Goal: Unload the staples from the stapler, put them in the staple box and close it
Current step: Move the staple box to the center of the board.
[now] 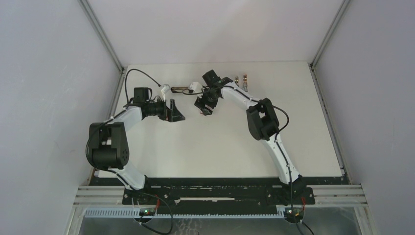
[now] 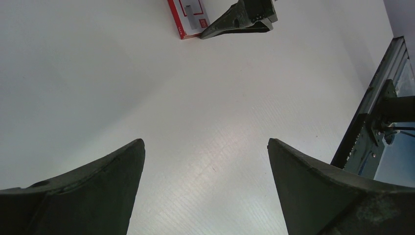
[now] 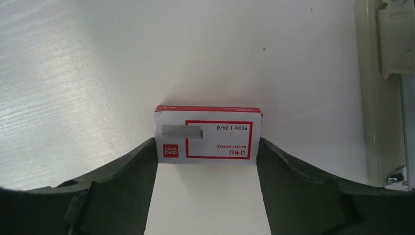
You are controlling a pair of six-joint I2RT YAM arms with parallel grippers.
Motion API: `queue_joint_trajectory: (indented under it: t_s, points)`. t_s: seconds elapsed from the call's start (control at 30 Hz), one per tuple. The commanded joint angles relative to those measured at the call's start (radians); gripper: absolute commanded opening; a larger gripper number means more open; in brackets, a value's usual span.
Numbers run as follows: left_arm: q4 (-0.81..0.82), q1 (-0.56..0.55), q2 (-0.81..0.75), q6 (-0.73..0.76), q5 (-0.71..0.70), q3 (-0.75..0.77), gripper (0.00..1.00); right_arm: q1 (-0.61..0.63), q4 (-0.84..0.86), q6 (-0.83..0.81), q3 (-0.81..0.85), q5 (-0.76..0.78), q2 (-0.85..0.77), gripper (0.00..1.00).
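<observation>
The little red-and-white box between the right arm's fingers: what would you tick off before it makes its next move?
1. Box centred between the right fingers: ok.
2. Firm squeeze on both sides of the box: cannot tell.
3. Box lying flat on the table: ok.
4. Stapler apart from the right fingers: ok.
5. Left fingers wide open, empty, away from the box: ok.

Bright, even, diffuse light falls from above. The top view is sharp, and the arms cast only faint, soft shadows on the white table (image 1: 220,147). In the wrist views a pale sheen streaks the table. The near fingers (image 3: 112,196) are dark and soft-edged, while the box (image 3: 208,134) print is crisp.
</observation>
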Motion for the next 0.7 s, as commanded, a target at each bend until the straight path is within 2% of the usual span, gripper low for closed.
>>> queue_joint_trajectory:
  t_s: [0.0, 0.17, 0.27, 0.5, 0.67]
  points:
    - [0.022, 0.002, -0.003, -0.013, 0.035, 0.002, 1.00, 0.008, 0.008, -0.022, 0.014, -0.012, 0.003, 0.69]
    - [0.020, 0.002, 0.000, -0.013, 0.034, 0.004, 1.00, 0.007, -0.002, -0.035, 0.014, -0.014, -0.001, 0.63]
    - [0.020, 0.002, 0.000, -0.013, 0.034, 0.004, 1.00, 0.008, -0.007, -0.042, 0.014, -0.015, -0.005, 0.63]
    - [0.017, 0.003, -0.001, -0.009, 0.040, 0.005, 1.00, 0.009, -0.038, -0.109, 0.011, -0.039, -0.020, 0.72]
    - [0.013, 0.002, 0.002, -0.007, 0.042, 0.007, 1.00, 0.022, -0.061, -0.161, 0.011, -0.031, -0.020, 0.87]
